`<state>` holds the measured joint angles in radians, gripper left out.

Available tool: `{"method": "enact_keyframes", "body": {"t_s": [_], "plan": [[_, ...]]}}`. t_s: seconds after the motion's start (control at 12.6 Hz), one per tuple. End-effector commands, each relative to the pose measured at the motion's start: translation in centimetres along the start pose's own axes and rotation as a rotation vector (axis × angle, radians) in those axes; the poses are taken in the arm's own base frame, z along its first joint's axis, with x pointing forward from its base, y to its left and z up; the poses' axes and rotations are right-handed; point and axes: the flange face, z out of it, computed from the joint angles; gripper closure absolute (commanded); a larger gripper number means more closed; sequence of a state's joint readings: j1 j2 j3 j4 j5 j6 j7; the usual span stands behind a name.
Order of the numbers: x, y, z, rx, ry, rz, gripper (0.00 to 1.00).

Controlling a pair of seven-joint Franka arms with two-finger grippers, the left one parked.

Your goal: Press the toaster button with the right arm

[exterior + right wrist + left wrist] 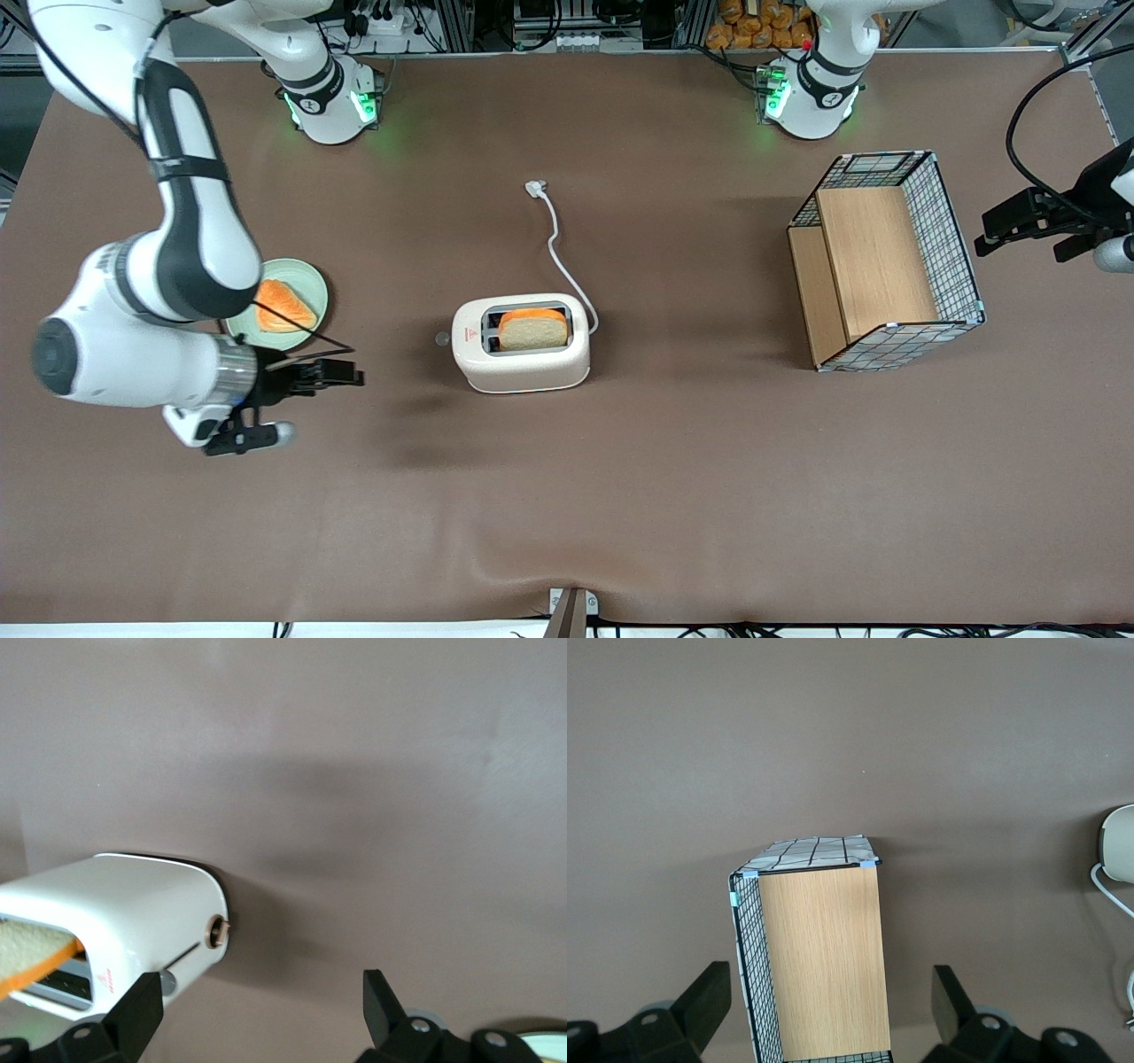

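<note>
My biggest worry is that the toaster button (217, 931) is a tiny target on the narrow end of the toaster (521, 343), and I am coming at it with my pincer (341, 373) spread wide, so if I drive straight in, the knob could slip into the gap between my fingers (137, 1013) and nothing would get pressed. I judge I should either bring the fingers together or aim one fingertip squarely at it. A second risk is that the toaster looks light and stands loose on the table (620, 496); a push along the table rather than down the lever slot could simply shove it toward the parked arm's end, dragging its white cord (560, 246) with it. The slice of bread (532, 330) sitting in the slot could also jolt if I strike the body. Right now the toaster stands about mid-table with the knob on the end facing me, and my pincer hovers well apart from it, off to its side, empty. My right arm (182, 230) is folded low, forearm lying nearly level and the wrist pointing mostly down at the table. It passes over the green plate (314, 285) that holds another slice (283, 307), so I must mind that too.
</note>
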<state>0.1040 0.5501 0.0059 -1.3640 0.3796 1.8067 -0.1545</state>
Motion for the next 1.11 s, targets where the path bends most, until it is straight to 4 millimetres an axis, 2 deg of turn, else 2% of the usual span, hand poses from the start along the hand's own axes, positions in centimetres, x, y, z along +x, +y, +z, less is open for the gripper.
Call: {"method": "enact_keyframes", "body": {"t_s": [0.0,0.08,0.24,0.32,0.47,0.63,0.87,1.03], "plan": [[-0.3,1.7,-4.3,-0.025,0.036,-0.102,0.0],[-0.7,2.2,-5.7,-0.037,0.048,-0.099,0.0],[-1.9,1.0,-8.6,-0.077,0.036,-0.118,0.0],[-2.7,-0.2,-11.5,-0.094,0.026,-0.131,0.0],[-4.5,-1.5,-14.9,-0.095,-0.021,-0.11,0.0],[-7.8,-3.4,-20.4,-0.191,0.034,-0.058,0.0],[-12.3,-4.6,-24.9,-0.242,0.035,0.119,0.0],[-14.8,-5.1,-26.0,-0.258,0.025,0.204,0.0]]}}
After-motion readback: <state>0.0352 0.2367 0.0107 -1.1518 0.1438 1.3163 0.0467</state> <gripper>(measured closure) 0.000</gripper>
